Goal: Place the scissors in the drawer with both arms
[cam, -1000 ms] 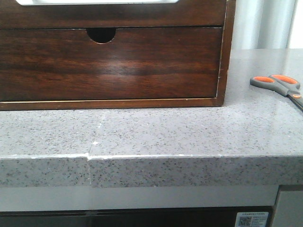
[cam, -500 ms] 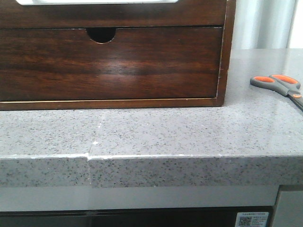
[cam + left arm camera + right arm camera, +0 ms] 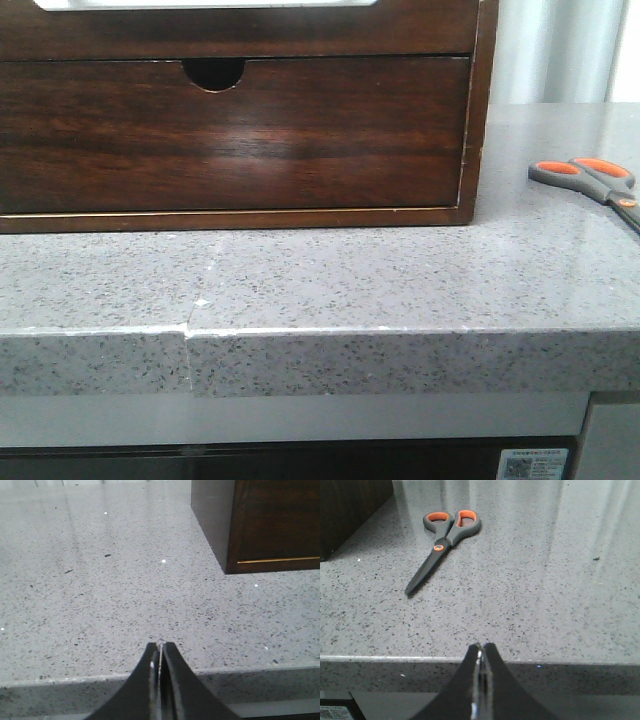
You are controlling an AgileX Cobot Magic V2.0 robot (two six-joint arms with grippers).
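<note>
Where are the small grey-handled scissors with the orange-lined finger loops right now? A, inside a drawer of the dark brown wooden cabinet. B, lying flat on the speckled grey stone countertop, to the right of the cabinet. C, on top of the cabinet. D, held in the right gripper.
B: the scissors lie closed on the bare countertop, apart from the cabinet, and the right gripper is shut and empty.

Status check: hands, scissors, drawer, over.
Left hand shut, empty, low at the counter edge. Right hand shut, empty. Scissors flat on the counter, blades closed, right of the cabinet. Drawer mostly out of frame. Nothing between right hand and scissors.
</note>
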